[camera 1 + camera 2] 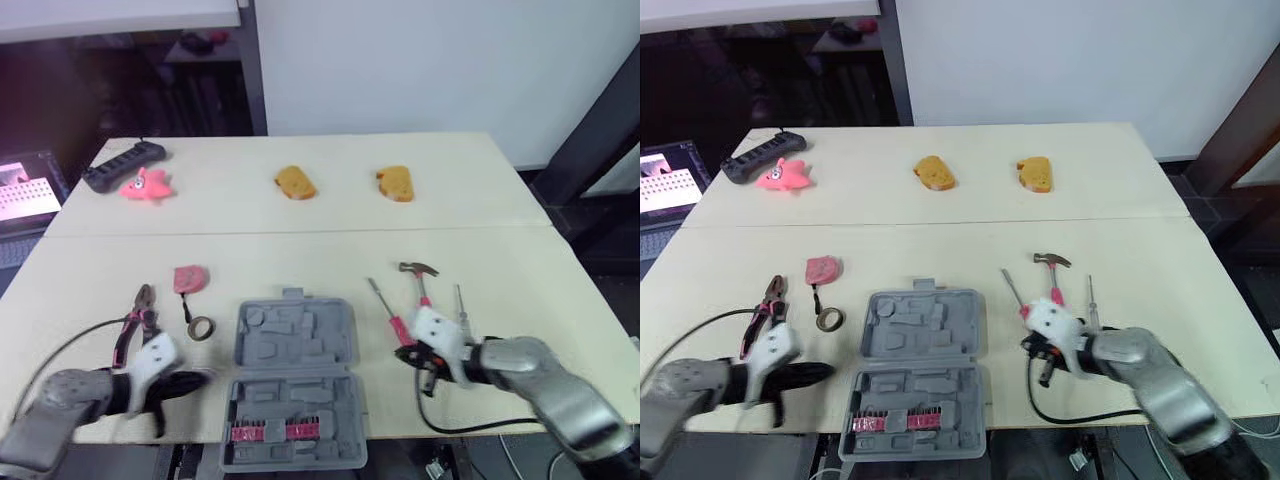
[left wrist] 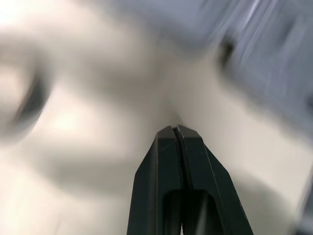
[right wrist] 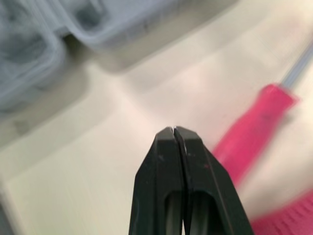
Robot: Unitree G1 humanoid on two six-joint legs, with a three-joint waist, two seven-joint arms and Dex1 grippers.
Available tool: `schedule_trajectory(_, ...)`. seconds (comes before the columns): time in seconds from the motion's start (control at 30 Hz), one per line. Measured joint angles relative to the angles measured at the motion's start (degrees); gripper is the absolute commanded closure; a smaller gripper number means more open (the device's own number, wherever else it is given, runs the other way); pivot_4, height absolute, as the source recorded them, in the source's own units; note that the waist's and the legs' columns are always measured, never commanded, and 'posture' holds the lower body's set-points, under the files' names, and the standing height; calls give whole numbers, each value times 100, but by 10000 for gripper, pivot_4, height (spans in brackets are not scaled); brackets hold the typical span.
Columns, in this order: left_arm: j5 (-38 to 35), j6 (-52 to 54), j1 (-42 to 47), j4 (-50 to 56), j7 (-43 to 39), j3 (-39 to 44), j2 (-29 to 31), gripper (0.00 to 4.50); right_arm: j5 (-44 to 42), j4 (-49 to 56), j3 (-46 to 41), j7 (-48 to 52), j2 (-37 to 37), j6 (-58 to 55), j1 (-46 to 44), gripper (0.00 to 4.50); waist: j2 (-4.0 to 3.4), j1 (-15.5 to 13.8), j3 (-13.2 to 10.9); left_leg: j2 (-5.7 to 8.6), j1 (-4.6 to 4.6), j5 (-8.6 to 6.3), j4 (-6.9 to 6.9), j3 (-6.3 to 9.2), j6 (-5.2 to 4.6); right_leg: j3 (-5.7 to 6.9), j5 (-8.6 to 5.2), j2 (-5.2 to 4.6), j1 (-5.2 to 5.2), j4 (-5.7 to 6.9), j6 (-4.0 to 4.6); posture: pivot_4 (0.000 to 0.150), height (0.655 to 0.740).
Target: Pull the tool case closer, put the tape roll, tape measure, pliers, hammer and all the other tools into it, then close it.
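The grey tool case (image 1: 293,375) lies open at the table's front centre, its front end just over the front edge. Left of it are the tape roll (image 1: 201,327), the pink tape measure (image 1: 189,278) and the pliers (image 1: 137,318). On its right lie a pink-handled screwdriver (image 1: 385,305), the hammer (image 1: 418,275) and a thin screwdriver (image 1: 461,303). My left gripper (image 1: 195,380) is shut and empty, low near the front edge, left of the case. My right gripper (image 1: 405,355) is shut and empty just right of the case, beside the pink screwdriver handle (image 3: 254,129).
At the back of the table sit two yellow-brown lumps (image 1: 296,182) (image 1: 396,183), a pink toy (image 1: 147,186) and a black power strip (image 1: 124,165). A cable runs from each arm over the front edge.
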State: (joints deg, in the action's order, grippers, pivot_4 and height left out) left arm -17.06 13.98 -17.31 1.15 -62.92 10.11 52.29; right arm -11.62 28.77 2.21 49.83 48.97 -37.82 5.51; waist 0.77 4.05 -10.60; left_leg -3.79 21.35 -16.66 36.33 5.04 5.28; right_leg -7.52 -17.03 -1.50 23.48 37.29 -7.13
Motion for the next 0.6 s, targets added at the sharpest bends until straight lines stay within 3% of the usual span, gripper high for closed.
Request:
schedule_trajectory(0.07, -333, -72, -212, -147, -361, 683, 137, 45000, -224, -118, -967, 360, 155, 550, 559, 35775, 21, -44, -29, 1, 9, 0, -2, -4, 1, 0, -2, -6, 0, -11, 2, 1500, 7400)
schedule_trajectory(0.13, -615, -180, -293, -222, -644, 1278, 248, 45000, -517, -345, -1838, 708, 145, 1048, 945, 25381, 43, -117, -40, 1, 6, 0, -1, -8, 1, 1, -2, -7, -7, -19, 4, 1500, 7400)
schedule_trajectory(0.23, -770, -244, -392, -513, -921, 1903, 439, 36641, -884, -861, -2812, 1044, 8, 1606, 1224, 11351, 58, -143, -48, 1, 2, 0, 0, -17, 1, -2, -2, -9, -9, -26, 9, 1500, 7400)
schedule_trajectory(0.3, -746, -424, -378, -1189, -1037, 2192, 551, 27032, -1016, -1422, -3321, 1284, -69, 1996, 1455, 1572, 60, -141, -50, 1, 0, 0, -6, -18, 1, -2, -3, -8, -6, -25, 12, 1500, 7400)
schedule_trajectory(0.47, -600, -920, 0, -3090, -1100, 2503, 752, 391, -987, -2525, -3843, 1670, -43, 2719, 1849, 0, 57, -116, -55, 0, -4, 0, -12, -22, 1, -3, -5, -7, -3, -21, 17, 1500, 7400)
schedule_trajectory(0.6, -481, -1292, 176, -3854, -1097, 2517, 867, 391, -865, -3060, -3883, 1753, -23, 3144, 1965, 0, 58, -62, -54, 0, -5, 1, -10, -23, 3, -4, -3, -8, -4, -20, 20, 1500, 7400)
